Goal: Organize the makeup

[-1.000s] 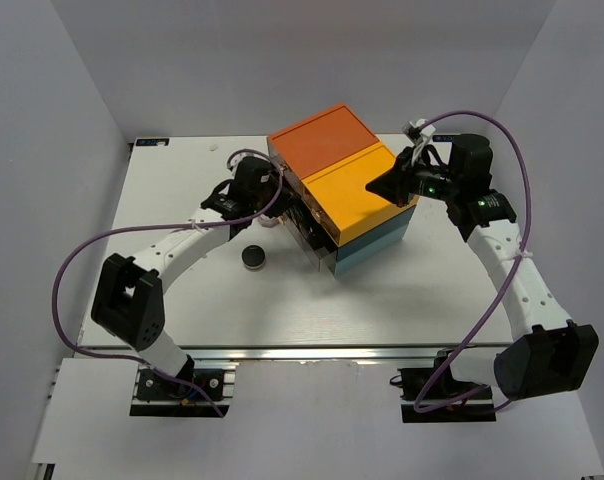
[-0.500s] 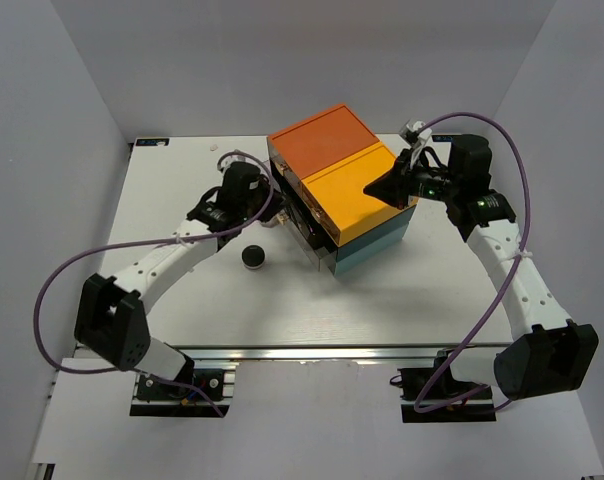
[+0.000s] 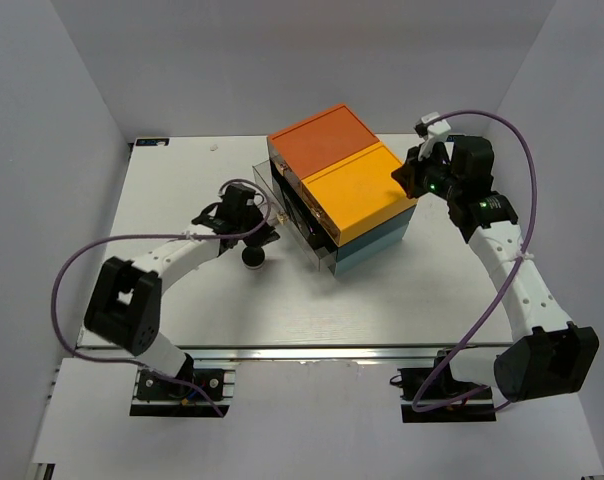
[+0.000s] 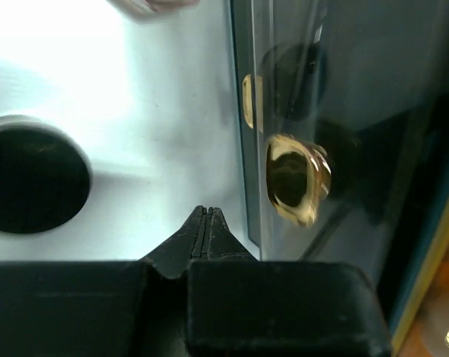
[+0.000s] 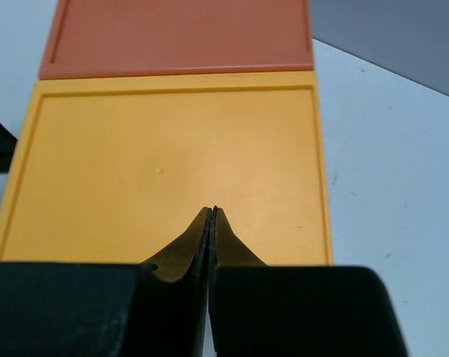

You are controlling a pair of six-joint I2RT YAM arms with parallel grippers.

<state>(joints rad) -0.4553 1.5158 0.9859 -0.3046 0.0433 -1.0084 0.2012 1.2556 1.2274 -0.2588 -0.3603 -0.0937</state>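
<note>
A round black compact (image 3: 253, 257) lies on the table left of the drawer box (image 3: 342, 185); it also shows in the left wrist view (image 4: 31, 182). My left gripper (image 3: 265, 236) is shut and empty, low between the compact and the box's clear drawer front (image 4: 321, 97) with its gold knob (image 4: 297, 178); its tips show in the left wrist view (image 4: 206, 212). A pinkish rim (image 4: 154, 6) shows at the top edge. My right gripper (image 3: 398, 178) is shut and empty over the yellow top's right edge (image 5: 172, 163). The other makeup is hidden.
The box has an orange top (image 5: 180, 37) behind the yellow one and a teal lower part (image 3: 377, 245). It stands mid-table, turned at an angle. Purple cables (image 3: 82, 265) loop from both arms.
My left gripper has drawn back from the drawer front toward the near side, ending close to the black compact. My right gripper has pulled back to the right, off the yellow top.
</note>
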